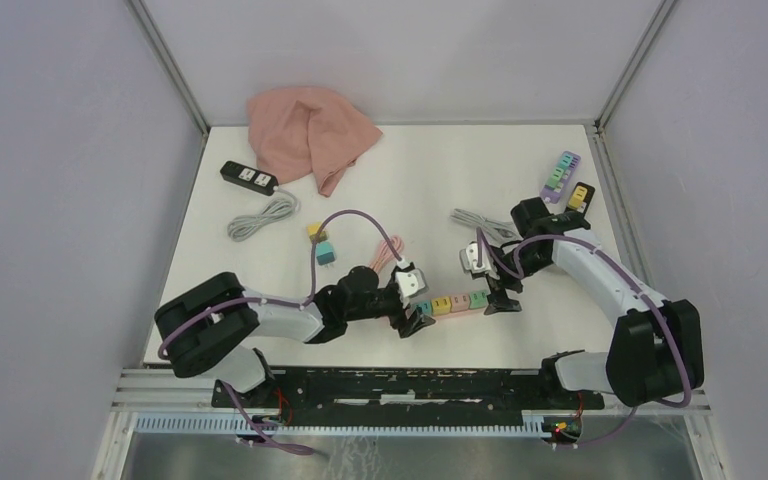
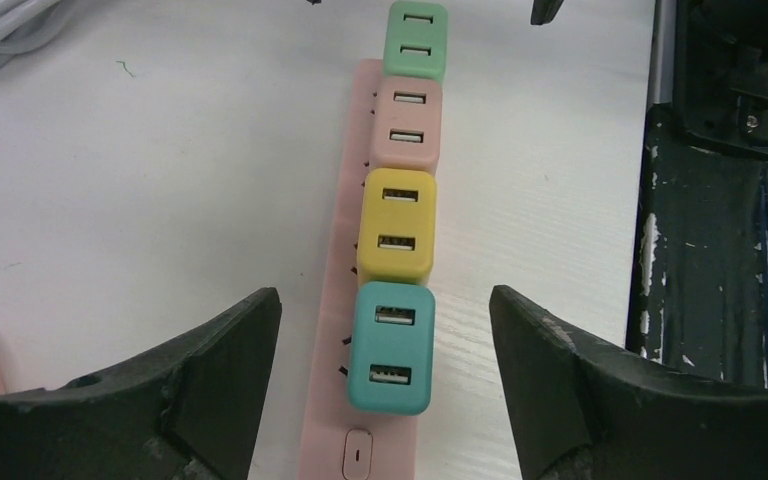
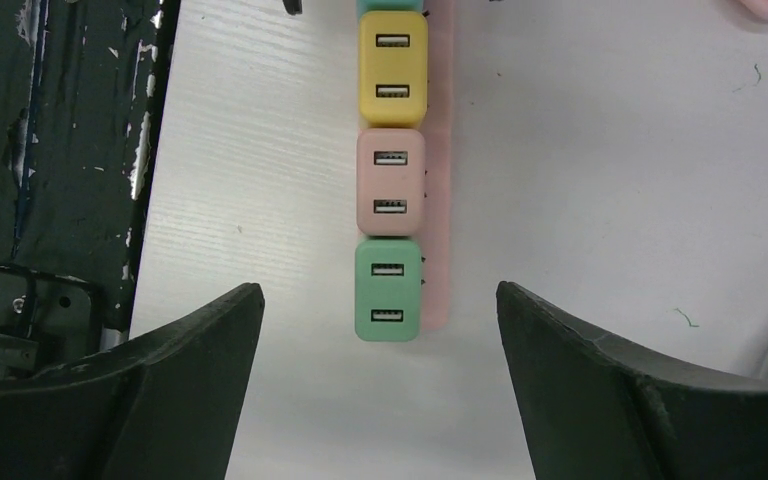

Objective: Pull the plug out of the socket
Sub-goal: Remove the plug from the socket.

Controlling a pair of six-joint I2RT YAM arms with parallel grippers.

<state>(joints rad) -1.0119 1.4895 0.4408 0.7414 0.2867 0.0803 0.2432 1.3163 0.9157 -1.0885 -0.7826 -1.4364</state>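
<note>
A pink power strip lies near the table's front edge with several USB plug blocks in it: teal, yellow, pink and green. In the left wrist view the teal plug sits between my open left gripper's jaws, with the yellow plug, pink plug and green plug beyond it along the strip. My left gripper is at the strip's left end. My right gripper is open at the strip's right end, just short of the green plug. Neither gripper touches a plug.
A black power strip with a grey cord lies at the back left beside a pink cloth. A purple strip with plugs is at the back right. Loose teal and yellow plugs lie mid-table. A grey cable lies near the right arm.
</note>
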